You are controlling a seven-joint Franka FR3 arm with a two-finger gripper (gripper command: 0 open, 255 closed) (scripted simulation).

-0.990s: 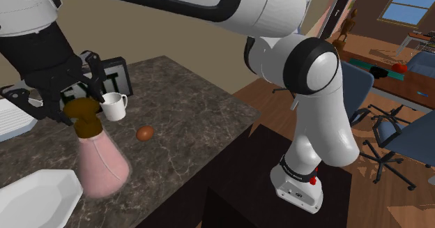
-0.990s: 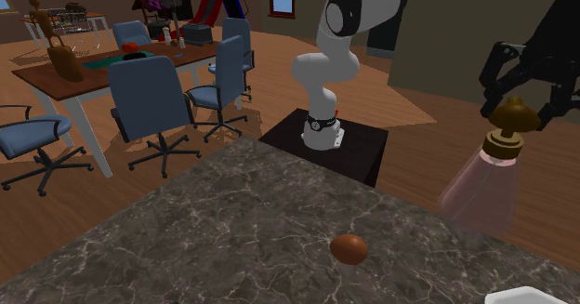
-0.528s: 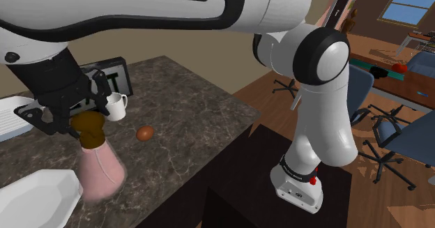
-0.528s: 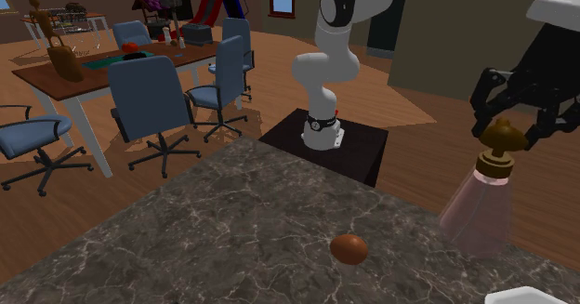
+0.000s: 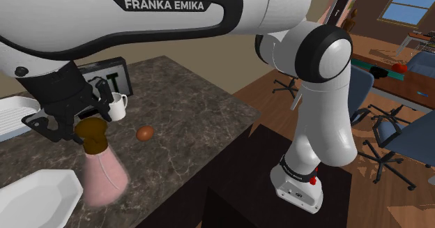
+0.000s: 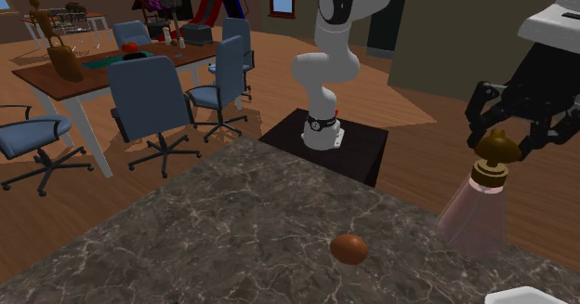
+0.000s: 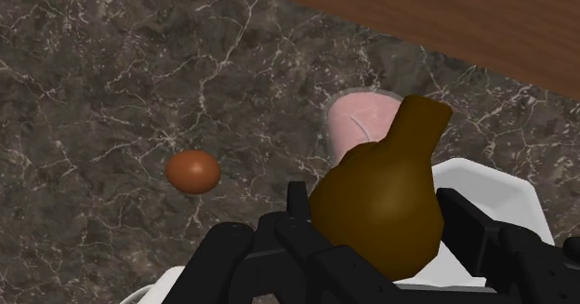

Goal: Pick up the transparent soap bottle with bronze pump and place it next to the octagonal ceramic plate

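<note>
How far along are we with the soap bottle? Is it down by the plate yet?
Done: the pink-tinted soap bottle is grasped and hangs upright right beside the white octagonal plate. In hand: the gripper is shut on its brown pump. I cannot tell whether the base touches the marble counter. Left: probably settle it, open the fingers and back away.

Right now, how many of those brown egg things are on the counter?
1: the brown egg lies on the stone counter, apart from the pink bottle. The arm may hide others.
</note>
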